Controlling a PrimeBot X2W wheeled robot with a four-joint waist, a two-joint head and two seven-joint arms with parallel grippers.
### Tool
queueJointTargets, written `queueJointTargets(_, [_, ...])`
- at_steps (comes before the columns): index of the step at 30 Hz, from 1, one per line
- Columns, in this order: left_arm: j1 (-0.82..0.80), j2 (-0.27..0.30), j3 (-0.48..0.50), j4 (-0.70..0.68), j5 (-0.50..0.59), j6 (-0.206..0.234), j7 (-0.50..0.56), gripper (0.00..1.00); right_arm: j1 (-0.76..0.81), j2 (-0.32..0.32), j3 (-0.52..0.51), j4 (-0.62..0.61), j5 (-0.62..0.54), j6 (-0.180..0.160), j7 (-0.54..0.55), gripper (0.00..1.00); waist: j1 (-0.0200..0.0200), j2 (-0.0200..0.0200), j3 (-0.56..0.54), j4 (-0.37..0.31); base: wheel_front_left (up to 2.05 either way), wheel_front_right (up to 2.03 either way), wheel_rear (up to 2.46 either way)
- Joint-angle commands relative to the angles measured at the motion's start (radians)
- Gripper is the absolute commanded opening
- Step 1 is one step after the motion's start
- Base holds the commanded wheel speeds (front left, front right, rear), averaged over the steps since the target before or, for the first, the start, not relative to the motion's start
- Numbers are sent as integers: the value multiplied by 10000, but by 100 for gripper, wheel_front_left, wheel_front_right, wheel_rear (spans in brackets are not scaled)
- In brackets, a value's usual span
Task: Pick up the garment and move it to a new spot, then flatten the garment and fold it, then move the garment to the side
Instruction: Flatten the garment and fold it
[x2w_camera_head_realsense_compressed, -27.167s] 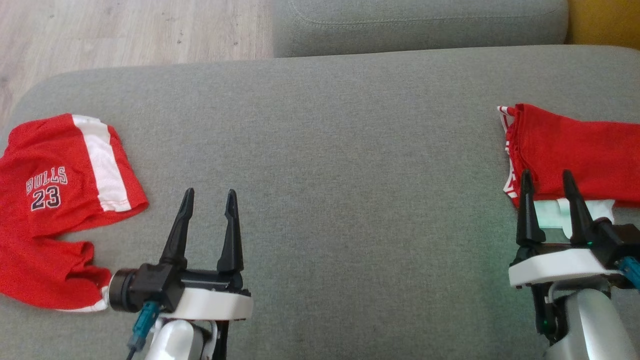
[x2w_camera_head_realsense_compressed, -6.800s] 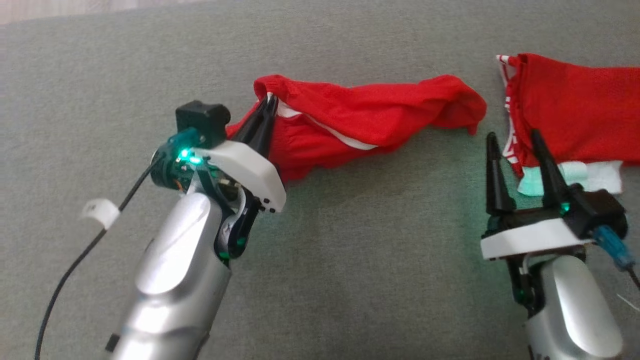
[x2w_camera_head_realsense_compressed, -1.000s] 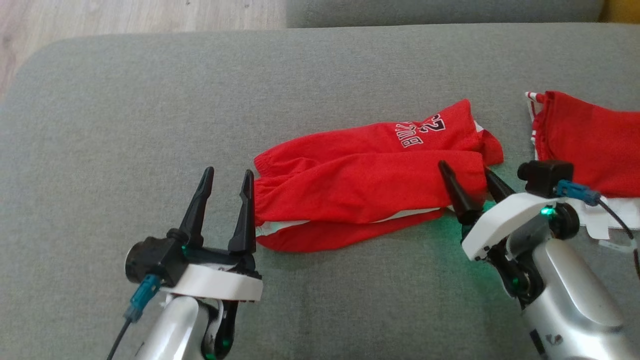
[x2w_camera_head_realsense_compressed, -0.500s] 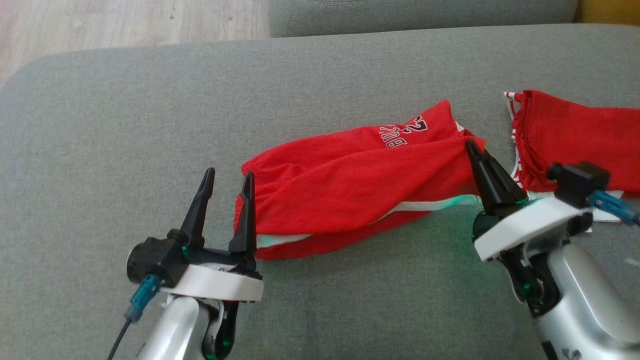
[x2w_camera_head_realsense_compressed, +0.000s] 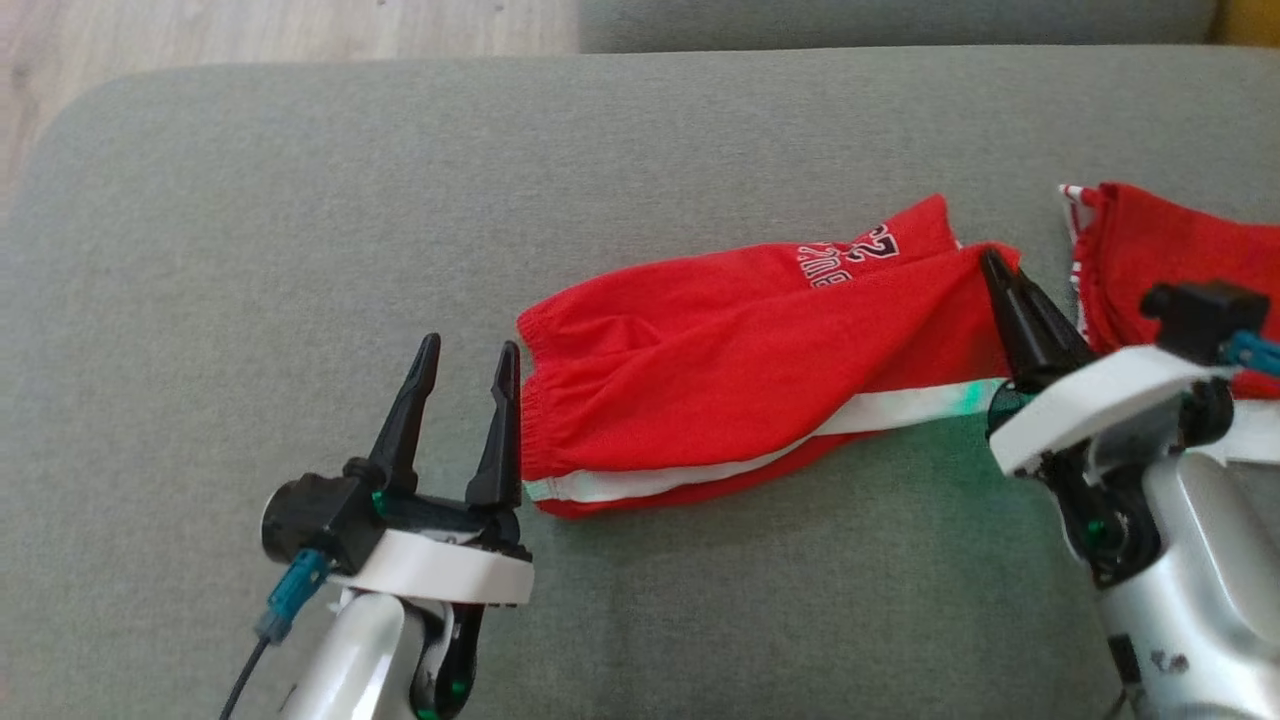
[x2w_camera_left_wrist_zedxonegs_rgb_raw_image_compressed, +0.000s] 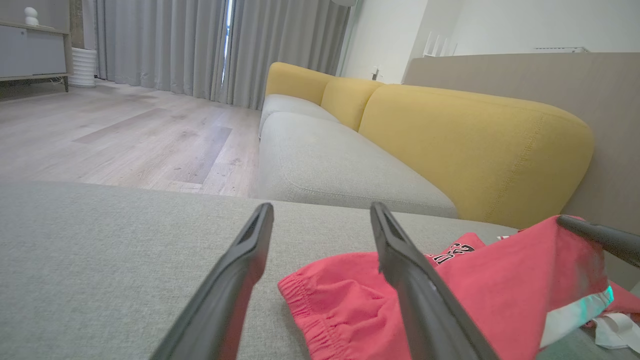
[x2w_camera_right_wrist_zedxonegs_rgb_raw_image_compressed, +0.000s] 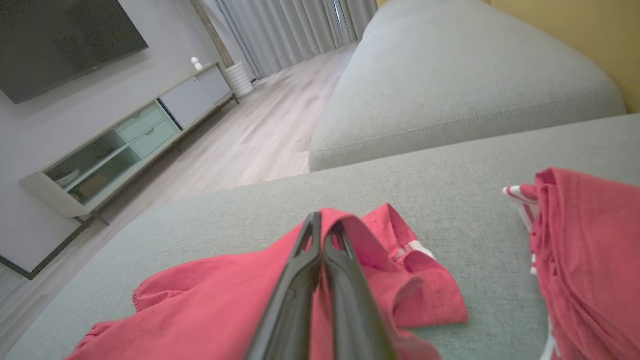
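The garment (x2w_camera_head_realsense_compressed: 720, 370) is a pair of red shorts with a white side stripe and dark lettering, stretched out left to right on the grey sofa seat (x2w_camera_head_realsense_compressed: 300, 250). My right gripper (x2w_camera_head_realsense_compressed: 992, 258) is shut on its right end and holds that corner raised off the seat; the right wrist view shows the red cloth (x2w_camera_right_wrist_zedxonegs_rgb_raw_image_compressed: 225, 290) pinched between the closed fingers of the right gripper (x2w_camera_right_wrist_zedxonegs_rgb_raw_image_compressed: 326, 220). My left gripper (x2w_camera_head_realsense_compressed: 470, 345) stands open just left of the elastic waistband, with nothing between its fingers. In the left wrist view the garment (x2w_camera_left_wrist_zedxonegs_rgb_raw_image_compressed: 340, 300) lies behind the right finger of the left gripper (x2w_camera_left_wrist_zedxonegs_rgb_raw_image_compressed: 321, 207).
A second red garment (x2w_camera_head_realsense_compressed: 1170, 250) lies at the seat's right end over a white piece (x2w_camera_left_wrist_zedxonegs_rgb_raw_image_compressed: 615, 327). Wooden floor (x2w_camera_head_realsense_compressed: 250, 30) lies beyond the rounded far-left edge. Another grey cushion (x2w_camera_head_realsense_compressed: 900, 20) adjoins the far side, with a yellow backrest (x2w_camera_left_wrist_zedxonegs_rgb_raw_image_compressed: 475, 145) behind it.
My right gripper has shut on the garment's right end and drawn it rightward, pulling the cloth straighter. The left gripper has stayed open by the waistband.
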Motion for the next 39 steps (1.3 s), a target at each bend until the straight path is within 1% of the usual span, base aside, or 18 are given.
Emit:
queueJointTargets(1, [-355,-14,379,-286,49,-24,-95,100,-523,58,43,-108,-56,67,222,0,0,0,20,137,0,0,0])
queueJointTargets(5, [-356,-57,353,-271,51,-49,-95,100,-996,60,-116,610,-44,67,811,0,0,0,63,358,0,0,0])
queueJointTargets(7, [-376,-87,327,-265,56,-76,-95,100,-1400,-54,-259,1280,-179,67,1065,0,0,0,114,513,0,0,0])
queueJointTargets(12, [-423,-129,282,-253,72,-115,-95,100,-2104,-385,-280,2567,-690,67,1123,0,0,0,236,770,0,0,0])
queueJointTargets(17, [-456,-158,276,-241,91,-141,-95,100,-2687,-509,-164,3759,-927,67,875,0,0,0,314,944,0,0,0])
queueJointTargets(18, [-453,-162,279,-242,96,-145,-95,100,-2786,-521,-111,3954,-975,67,798,35,0,0,324,961,0,0,0])
queueJointTargets(19, [-448,-166,282,-246,101,-148,-95,100,-2875,-536,-56,4140,-1034,67,700,100,0,0,334,972,0,0,0])
queueJointTargets(25, [-421,-184,326,-206,145,-135,-95,100,-3152,-624,402,4903,-1276,67,135,100,0,0,260,886,0,0,0])
queueJointTargets(29, [-365,-184,402,-199,184,-124,-95,100,-3065,-846,610,4955,-1771,67,-540,100,0,0,93,677,0,0,0])
queueJointTargets(31, [-335,-185,442,-223,198,-135,-95,100,-2919,-876,496,4747,-1912,67,-1077,100,0,0,-3,567,0,0,0])
queueJointTargets(32, [-335,-185,442,-223,198,-135,-95,100,-2919,-876,496,4747,-1912,67,-1077,100,0,0,-3,567,0,0,0])
queueJointTargets(33, [-313,-186,468,-239,203,-136,-95,100,-2801,-856,404,4605,-1938,67,-1336,100,0,0,-58,504,0,0,0])
queueJointTargets(37, [-206,-192,567,-320,218,-124,-95,100,-2135,-790,-1,3800,-2211,67,-2412,100,0,0,-231,279,0,0,0])
queueJointTargets(39, [-151,-195,595,-343,225,-125,-95,100,-1696,-657,-279,3340,-2420,67,-2824,100,0,0,-306,188,0,0,0])
